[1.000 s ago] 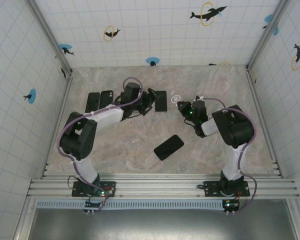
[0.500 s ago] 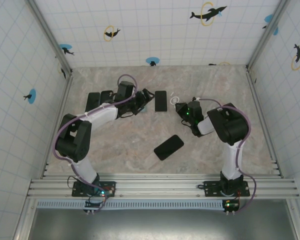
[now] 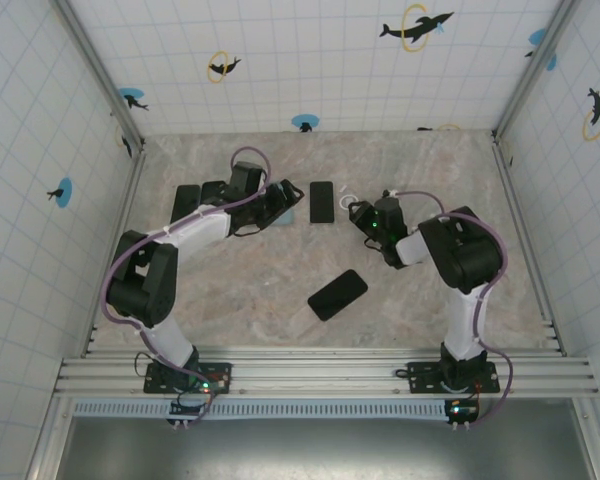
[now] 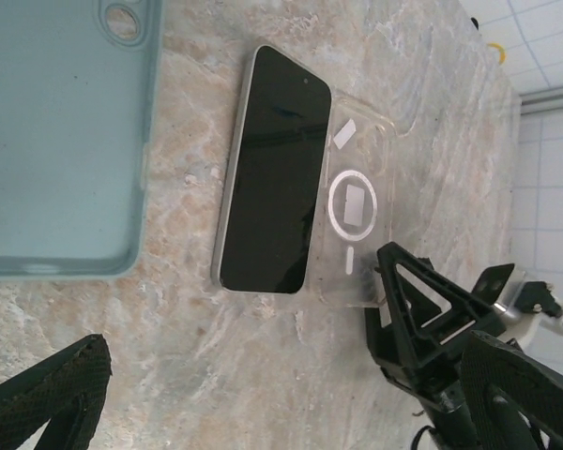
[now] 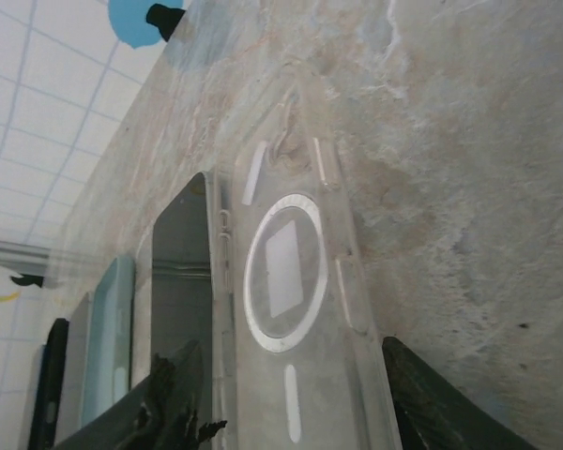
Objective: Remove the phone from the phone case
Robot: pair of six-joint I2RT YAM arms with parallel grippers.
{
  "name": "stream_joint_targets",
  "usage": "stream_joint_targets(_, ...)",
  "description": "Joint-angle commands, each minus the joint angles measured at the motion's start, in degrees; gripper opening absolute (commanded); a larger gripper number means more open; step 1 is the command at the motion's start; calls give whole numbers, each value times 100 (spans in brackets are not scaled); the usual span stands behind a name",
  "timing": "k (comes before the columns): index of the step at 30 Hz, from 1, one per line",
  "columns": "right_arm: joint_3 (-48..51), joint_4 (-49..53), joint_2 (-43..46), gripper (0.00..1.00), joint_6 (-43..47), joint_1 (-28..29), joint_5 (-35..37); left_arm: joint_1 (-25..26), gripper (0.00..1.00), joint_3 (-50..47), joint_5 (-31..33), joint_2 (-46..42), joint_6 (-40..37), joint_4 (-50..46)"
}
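A black phone point(image 3: 322, 201) lies face up on the marble table, out of its case, its screen dark point(image 4: 272, 169). The clear phone case point(image 3: 350, 199) with a white ring lies flat right beside it point(image 4: 357, 202). My right gripper point(image 3: 360, 214) sits at the case's near end, open. In the right wrist view the case point(image 5: 291, 281) runs between the gripper's point(image 5: 291, 412) two spread fingers and the phone point(image 5: 178, 281) is on its left. My left gripper point(image 3: 283, 198) hovers open left of the phone, holding nothing point(image 4: 296, 412).
A pale teal case point(image 4: 61, 141) lies left of the phone. Two dark cases point(image 3: 187, 203) point(image 3: 212, 190) rest further left, under the left arm. Another black phone point(image 3: 337, 294) lies tilted in the middle of the table. Tiled walls close three sides.
The right gripper's jaws have spread from shut to open around the clear case. The left gripper has drawn back to the left, away from the phone.
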State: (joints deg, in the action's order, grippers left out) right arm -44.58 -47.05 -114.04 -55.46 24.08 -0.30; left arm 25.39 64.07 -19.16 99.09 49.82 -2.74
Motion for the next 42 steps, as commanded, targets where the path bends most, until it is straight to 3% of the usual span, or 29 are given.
stream_joint_targets(1,-187,985,335,59,507,-80,162,-38,98,186,311,-291,-548,-165)
stream_joint_targets(4,-252,1614,607,68,800,-133,240,-49,98,83,493,-363,-776,-62)
stream_joint_targets(9,-133,2350,1216,73,1169,-158,489,-48,98,129,596,-351,-1417,-51)
stream_joint_targets(12,47,2751,1669,77,1270,-158,697,-45,98,168,993,-452,-1997,-217)
stream_joint_targets(14,139,3097,1954,89,1281,-149,727,-47,98,161,1188,-557,-2368,-272)
stream_joint_targets(19,399,3948,2727,93,1188,-39,883,-51,98,-23,1455,-779,-3049,-74)
stream_joint_targets(22,509,4411,3189,96,1196,-21,938,-45,98,6,1245,-905,-3714,-126)
stream_joint_targets(23,534,4572,3341,100,1200,-17,960,-48,98,-21,1241,-964,-3779,-86)
stream_joint_targets(26,504,4944,3692,99,1291,1,969,-51,98,-179,1462,-1091,-3551,179)
stream_joint_targets(34,387,6078,4269,99,1265,93,501,-50,98,219,256,-810,-4188,-698)
stream_joint_targets(42,-18,7066,4520,99,2082,94,-565,644,98,25,21,-1093,-4838,-1722)
